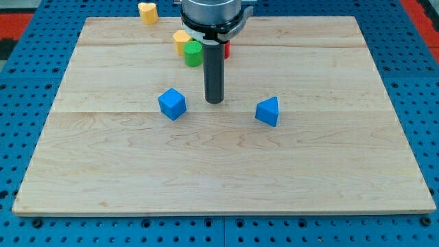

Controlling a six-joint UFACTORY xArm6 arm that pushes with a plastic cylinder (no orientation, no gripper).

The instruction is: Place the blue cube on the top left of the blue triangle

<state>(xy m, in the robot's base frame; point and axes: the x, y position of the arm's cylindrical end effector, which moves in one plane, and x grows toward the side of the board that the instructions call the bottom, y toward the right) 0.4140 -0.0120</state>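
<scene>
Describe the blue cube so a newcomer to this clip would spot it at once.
Find the wooden board, then my tip near its middle. The blue cube sits just to the view's left of it. The blue triangle on the view's right is wedge-shaped instead.

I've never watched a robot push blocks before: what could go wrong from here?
My tip stands between the blue cube and the blue triangle, touching neither. A push from this side would likely send the cube farther from the triangle. Swinging round behind it, the rod may knock the green block.
</scene>
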